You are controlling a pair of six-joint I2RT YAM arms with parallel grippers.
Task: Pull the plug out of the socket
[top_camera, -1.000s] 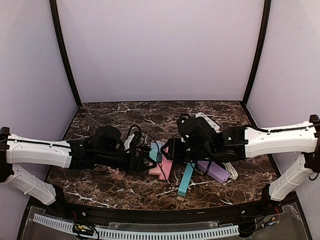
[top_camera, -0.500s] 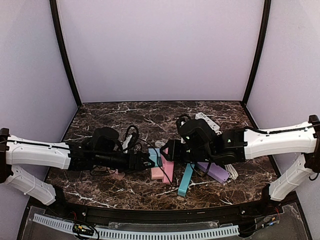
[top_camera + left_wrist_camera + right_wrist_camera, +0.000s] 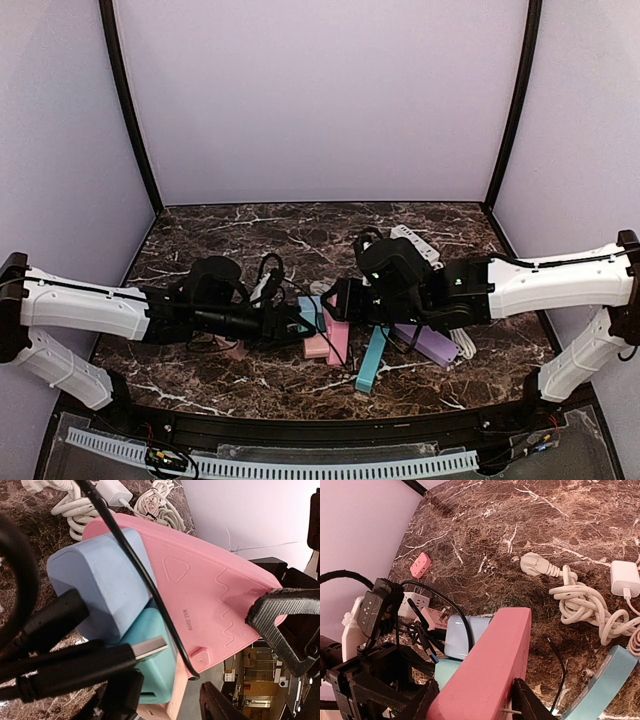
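Note:
The socket is a pink power strip. My right gripper is shut on it, one finger pressed on each long side. Two plugs sit in its face: a light blue one and a teal one just below. My left gripper is open and straddles the teal plug. One finger lies against its side, while the other finger stands a little apart from it. Black cables and a loose USB connector cross in front of the plugs.
A teal strip and a purple strip lie right of the pink one. A peach block sits under it. Coiled white cables, a white charger, a small pink adapter and a white strip lie around.
My left gripper has barely moved, but its jaws have narrowed. The right gripper keeps its hold and has barely moved.

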